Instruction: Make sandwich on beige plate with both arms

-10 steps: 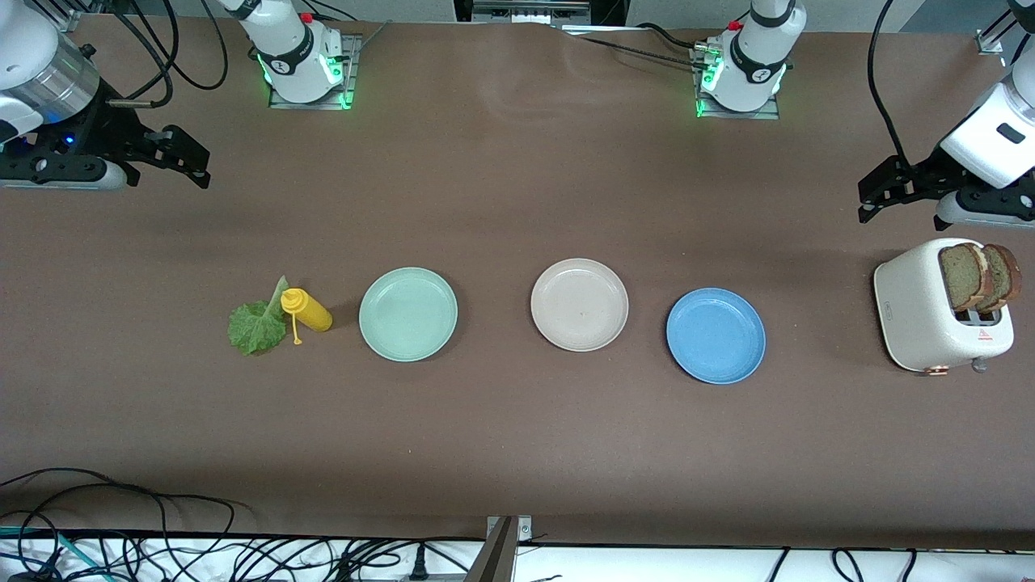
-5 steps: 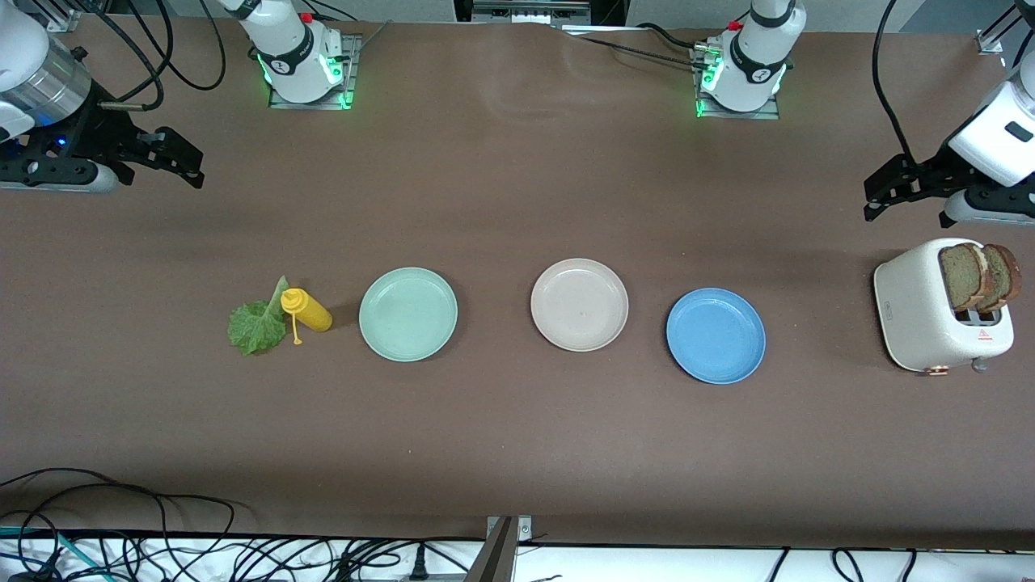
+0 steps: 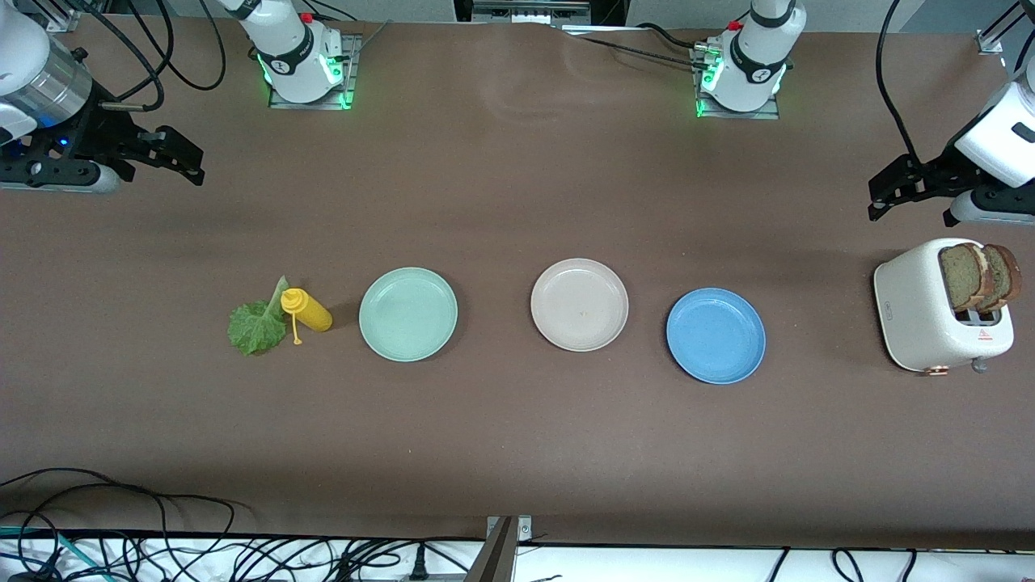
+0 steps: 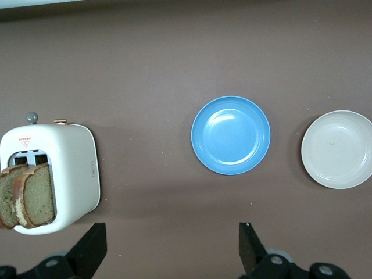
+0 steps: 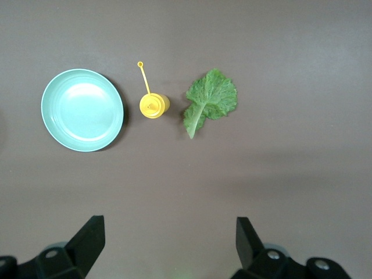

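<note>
The beige plate (image 3: 579,305) (image 4: 337,149) lies bare in the middle of the table. Two brown bread slices (image 3: 978,277) (image 4: 26,196) stand in a white toaster (image 3: 922,307) (image 4: 72,174) at the left arm's end. A ruffled green lettuce leaf (image 3: 257,325) (image 5: 210,100) lies flat toward the right arm's end. My left gripper (image 3: 889,187) (image 4: 172,247) hangs open and holds nothing, up in the air over bare table beside the toaster. My right gripper (image 3: 179,158) (image 5: 168,241) hangs open with nothing between its fingers, over bare table at the right arm's end.
A yellow squeeze bottle (image 3: 306,310) (image 5: 154,105) stands beside the lettuce. A mint green plate (image 3: 408,314) (image 5: 82,110) lies between the bottle and the beige plate. A blue plate (image 3: 716,335) (image 4: 231,135) lies between the beige plate and the toaster. Cables run along the table's near edge.
Both grippers have drifted slightly toward their own ends of the table. Nothing on the table has moved.
</note>
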`<state>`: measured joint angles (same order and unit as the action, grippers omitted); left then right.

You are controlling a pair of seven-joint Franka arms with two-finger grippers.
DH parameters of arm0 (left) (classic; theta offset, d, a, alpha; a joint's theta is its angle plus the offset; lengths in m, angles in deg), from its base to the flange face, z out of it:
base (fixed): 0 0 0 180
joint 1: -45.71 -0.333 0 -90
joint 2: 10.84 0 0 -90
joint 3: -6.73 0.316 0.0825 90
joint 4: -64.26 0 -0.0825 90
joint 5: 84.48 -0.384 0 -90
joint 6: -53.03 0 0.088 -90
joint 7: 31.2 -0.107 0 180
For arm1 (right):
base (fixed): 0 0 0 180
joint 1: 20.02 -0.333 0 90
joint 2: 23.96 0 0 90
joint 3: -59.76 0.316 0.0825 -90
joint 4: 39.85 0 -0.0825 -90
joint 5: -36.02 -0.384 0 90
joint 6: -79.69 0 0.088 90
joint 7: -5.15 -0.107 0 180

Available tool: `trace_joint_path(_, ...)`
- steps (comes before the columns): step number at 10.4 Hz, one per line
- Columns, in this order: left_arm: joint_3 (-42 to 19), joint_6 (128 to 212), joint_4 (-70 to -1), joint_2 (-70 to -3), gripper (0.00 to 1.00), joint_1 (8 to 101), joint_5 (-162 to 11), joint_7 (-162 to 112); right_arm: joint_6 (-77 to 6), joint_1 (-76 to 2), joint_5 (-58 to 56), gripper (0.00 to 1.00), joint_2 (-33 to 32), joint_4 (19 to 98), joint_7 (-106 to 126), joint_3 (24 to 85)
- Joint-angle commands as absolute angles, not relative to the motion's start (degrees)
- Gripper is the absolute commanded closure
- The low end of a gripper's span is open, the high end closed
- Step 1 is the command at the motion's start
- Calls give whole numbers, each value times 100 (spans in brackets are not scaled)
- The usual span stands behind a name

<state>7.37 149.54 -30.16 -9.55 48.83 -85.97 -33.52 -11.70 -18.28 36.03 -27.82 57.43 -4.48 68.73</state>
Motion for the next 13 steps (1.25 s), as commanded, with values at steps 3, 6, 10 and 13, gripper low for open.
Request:
trace_joint_path(3, 805, 14901, -3022, -846, 0, 4861, -8500, -3392, -1093, -1800, 3505, 0, -2686, 5674, -346, 6793)
trace_joint_path(6, 822, 14883, -2961, -1083, 0, 4861, -8509, -3366, -1093, -1800, 3505, 0, -2642, 5656, -180, 6785)
trace_joint_path(10, 753, 14585, -2952, -1031, 0, 4931, -8474, -3392, -1119, -1791, 3496, 0, -2580, 5691, -197, 6671)
trace_joint_path(13, 647, 14584, -2961, -1040, 0, 4922, -8492, -3340, -1110, -1800, 3505, 0, -2537, 5744, -188, 6635)
